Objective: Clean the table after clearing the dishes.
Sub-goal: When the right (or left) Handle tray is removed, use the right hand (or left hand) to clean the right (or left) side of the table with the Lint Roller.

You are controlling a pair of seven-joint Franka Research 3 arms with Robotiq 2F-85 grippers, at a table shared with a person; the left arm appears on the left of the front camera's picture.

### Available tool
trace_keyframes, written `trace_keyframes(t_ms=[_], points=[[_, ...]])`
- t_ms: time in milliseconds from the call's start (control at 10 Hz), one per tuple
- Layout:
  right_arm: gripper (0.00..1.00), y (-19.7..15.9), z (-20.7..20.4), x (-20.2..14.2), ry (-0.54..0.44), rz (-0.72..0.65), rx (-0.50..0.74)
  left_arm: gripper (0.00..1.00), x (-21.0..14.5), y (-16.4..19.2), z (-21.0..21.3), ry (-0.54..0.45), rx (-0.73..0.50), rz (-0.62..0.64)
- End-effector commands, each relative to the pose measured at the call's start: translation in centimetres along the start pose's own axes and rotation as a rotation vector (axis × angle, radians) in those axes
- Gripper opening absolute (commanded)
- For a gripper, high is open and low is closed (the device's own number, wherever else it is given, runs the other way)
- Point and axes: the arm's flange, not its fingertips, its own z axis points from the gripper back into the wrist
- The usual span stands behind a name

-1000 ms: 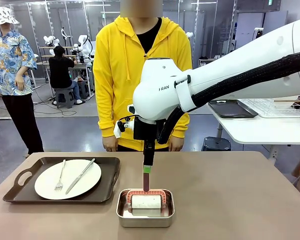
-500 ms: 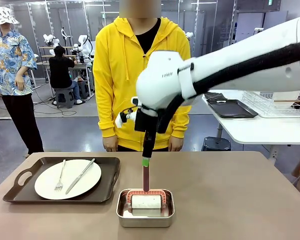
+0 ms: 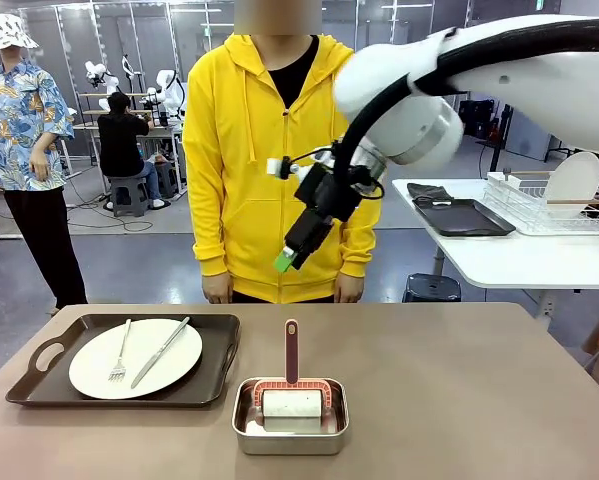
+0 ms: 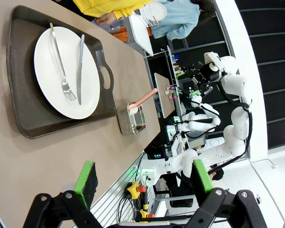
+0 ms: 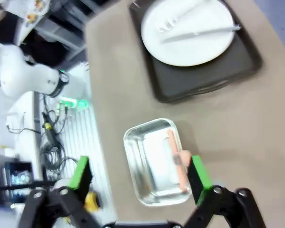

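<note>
Right gripper (image 3: 287,260): hangs high over the table (image 3: 459,400), tilted down, in front of the person's yellow hoodie. Jaws stand wide apart, nothing between them.

Directly below it, well apart: steel pan (image 3: 247,430) holding a lint roller (image 3: 292,350). The white roll lies flat in the pan and the pink handle stands upright. My guess is that it is parked this way so a gripper can pinch the handle from above. In the right wrist view the pan sits straight ahead between the fingers, with the handle close to one green pad.

Below and to that gripper's left: a dark tray (image 3: 39,385) with a plate (image 3: 89,375), fork (image 3: 119,365) and knife (image 3: 161,352), cutlery laid across the plate for carrying as one load. Clearing looks unfinished, so wiping probably waits.

Left gripper (image 4: 144,178): jaws spread, empty. The tray lies ahead of it across the tabletop, well apart.
</note>
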Motion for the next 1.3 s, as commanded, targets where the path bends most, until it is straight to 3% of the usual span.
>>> trace_keyframes(t_ms=[0,400,800,1200], points=[[1.0,-1.5,2.7,-7.9,-0.205,-0.071,0.248,1.0,-0.1,-0.1,0.2,-0.002,-0.003,-0.007],[1.0,-5.8,7.1,-18.2,-0.467,-0.172,0.33,1.0,-0.1,-0.1,0.2,-0.002,-0.003,-0.007],[1.0,-9.8,13.7,-31.1,-0.656,-0.432,0.318,1.0,-0.1,-0.1,0.2,-0.002,-0.003,-0.007],[1.0,-11.0,20.8,-41.8,-0.695,-0.46,0.25,1.0,-0.1,-0.1,0.2,-0.002,-0.003,-0.007]])
